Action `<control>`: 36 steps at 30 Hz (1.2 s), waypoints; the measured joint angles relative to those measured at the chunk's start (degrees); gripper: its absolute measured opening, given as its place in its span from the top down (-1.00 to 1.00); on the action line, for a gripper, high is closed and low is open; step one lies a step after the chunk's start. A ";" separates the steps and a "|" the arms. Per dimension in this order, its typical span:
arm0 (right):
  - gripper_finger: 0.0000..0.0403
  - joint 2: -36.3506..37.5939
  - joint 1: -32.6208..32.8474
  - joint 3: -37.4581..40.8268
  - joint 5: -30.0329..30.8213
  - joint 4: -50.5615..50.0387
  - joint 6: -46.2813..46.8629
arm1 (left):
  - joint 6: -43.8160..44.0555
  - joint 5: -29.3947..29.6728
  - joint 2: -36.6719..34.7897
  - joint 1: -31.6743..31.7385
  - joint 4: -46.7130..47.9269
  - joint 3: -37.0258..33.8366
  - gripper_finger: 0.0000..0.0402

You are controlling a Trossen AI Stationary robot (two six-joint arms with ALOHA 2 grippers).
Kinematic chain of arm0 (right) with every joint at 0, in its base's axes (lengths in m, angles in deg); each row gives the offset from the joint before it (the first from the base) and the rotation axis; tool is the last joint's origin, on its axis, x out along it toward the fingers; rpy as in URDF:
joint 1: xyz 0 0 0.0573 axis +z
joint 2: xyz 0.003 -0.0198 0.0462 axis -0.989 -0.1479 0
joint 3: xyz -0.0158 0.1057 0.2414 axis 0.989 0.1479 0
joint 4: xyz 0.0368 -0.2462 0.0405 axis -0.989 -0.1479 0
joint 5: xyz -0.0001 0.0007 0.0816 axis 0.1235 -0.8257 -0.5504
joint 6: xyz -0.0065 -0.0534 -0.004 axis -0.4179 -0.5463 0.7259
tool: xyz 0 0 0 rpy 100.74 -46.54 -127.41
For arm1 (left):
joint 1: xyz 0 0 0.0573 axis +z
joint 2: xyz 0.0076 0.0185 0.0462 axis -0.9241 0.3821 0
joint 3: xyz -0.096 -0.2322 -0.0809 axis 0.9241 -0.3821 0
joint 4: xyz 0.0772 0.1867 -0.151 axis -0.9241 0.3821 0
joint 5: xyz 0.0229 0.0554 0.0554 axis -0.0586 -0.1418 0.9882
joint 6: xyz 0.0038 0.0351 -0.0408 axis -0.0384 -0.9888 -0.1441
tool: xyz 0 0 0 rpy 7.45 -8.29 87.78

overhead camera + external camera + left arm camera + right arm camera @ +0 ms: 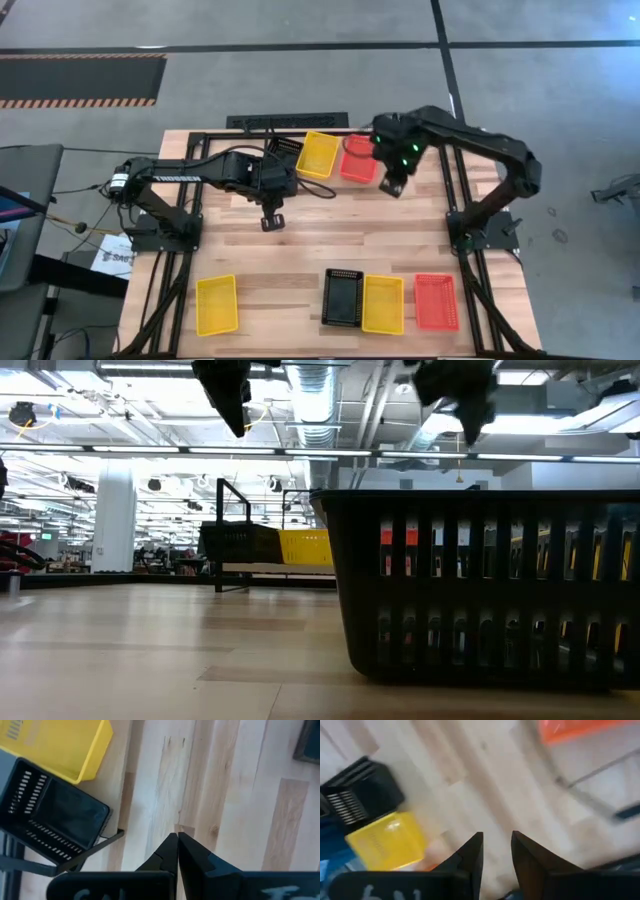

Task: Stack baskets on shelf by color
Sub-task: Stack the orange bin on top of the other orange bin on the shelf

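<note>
Wooden desk (300,255) under both dark arms, grey floor around it. At the far edge, the shelf (300,125), a low black rod frame, carrying a black basket (284,152), a yellow basket (318,154) and a red-orange basket (357,158) side by side. Along the near edge, a lone yellow basket (216,305) well apart from a row of three: black (342,297), yellow (383,304), red-orange (436,301), each just beside the next. Left hand (272,221) over bare wood near the middle, fingers pressed together, empty. Right hand (391,186) just beside the shelf's red-orange basket, fingers apart, gripping nothing.
</note>
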 joint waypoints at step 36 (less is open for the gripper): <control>0.42 9.79 68.50 21.32 5.59 6.09 120.59 | -16.66 -6.33 0.00 4.18 -5.18 0.00 1.00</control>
